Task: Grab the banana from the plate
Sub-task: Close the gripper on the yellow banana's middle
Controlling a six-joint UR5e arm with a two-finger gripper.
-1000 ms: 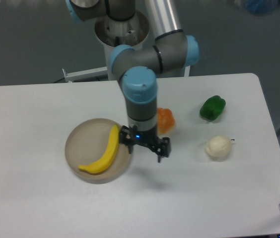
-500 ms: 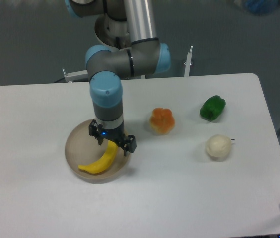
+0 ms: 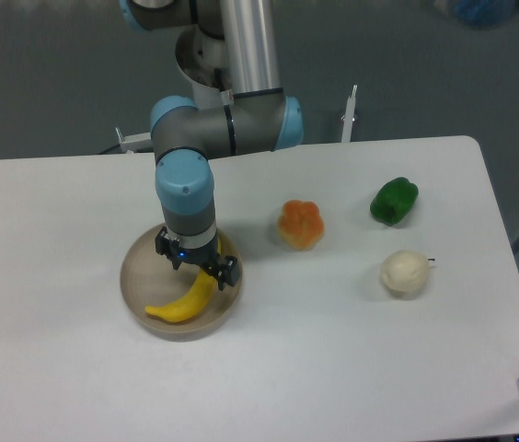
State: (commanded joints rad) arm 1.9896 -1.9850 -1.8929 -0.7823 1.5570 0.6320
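Observation:
The bright yellow banana (image 3: pixel 183 303) lies curved in the round beige plate (image 3: pixel 140 276) at the table's left. Its upper part is hidden under my gripper (image 3: pixel 197 263). The gripper hangs straight down over the plate, open, with one finger on each side of the banana's upper half. I cannot tell whether the fingers touch the banana.
A lumpy orange fruit (image 3: pixel 300 224) sits right of the plate. A green pepper (image 3: pixel 394 201) and a white round item (image 3: pixel 403 273) lie further right. The arm's base (image 3: pixel 223 55) stands behind the table's far edge.
The gripper has moved left from beside the plate's right rim to over the banana's upper half and has come lower. The banana and plate have not moved.

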